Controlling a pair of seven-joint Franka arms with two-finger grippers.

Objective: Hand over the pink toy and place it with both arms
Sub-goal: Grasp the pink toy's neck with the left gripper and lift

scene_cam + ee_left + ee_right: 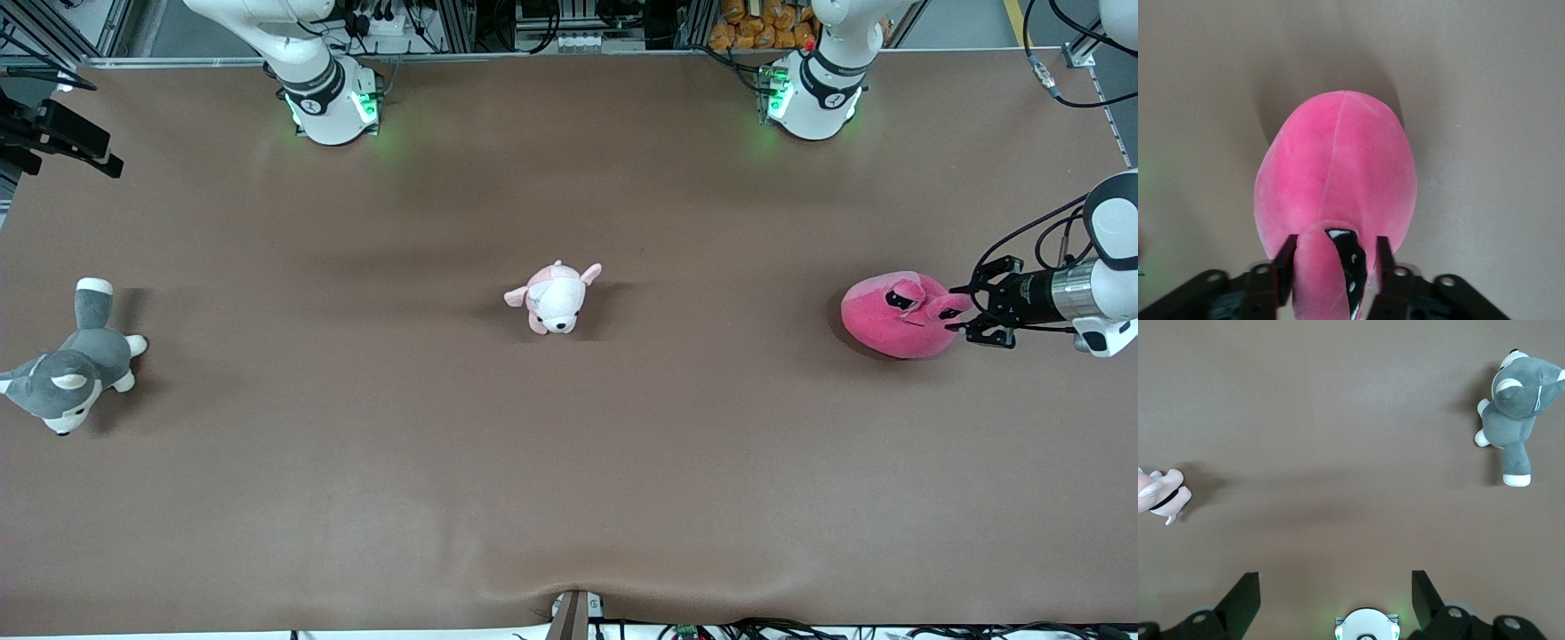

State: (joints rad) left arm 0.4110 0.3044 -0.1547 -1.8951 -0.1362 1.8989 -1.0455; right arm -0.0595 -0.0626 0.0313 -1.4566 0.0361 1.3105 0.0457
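The pink toy (889,322) lies on the brown table at the left arm's end, its two eye stalks pointing at the left gripper. My left gripper (958,308) is low at the toy, open, with its jaws on either side of one eye stalk. In the left wrist view the toy (1338,167) fills the middle and the stalk sits between the fingers of the left gripper (1335,245); one finger touches it and the other stands just off it. My right gripper (1335,577) is open and empty, held high over the table near its own base, and waits.
A small pale pink-and-white puppy plush (556,300) lies mid-table and shows at the edge of the right wrist view (1161,495). A grey-and-white husky plush (71,372) lies at the right arm's end and also shows in the right wrist view (1513,403).
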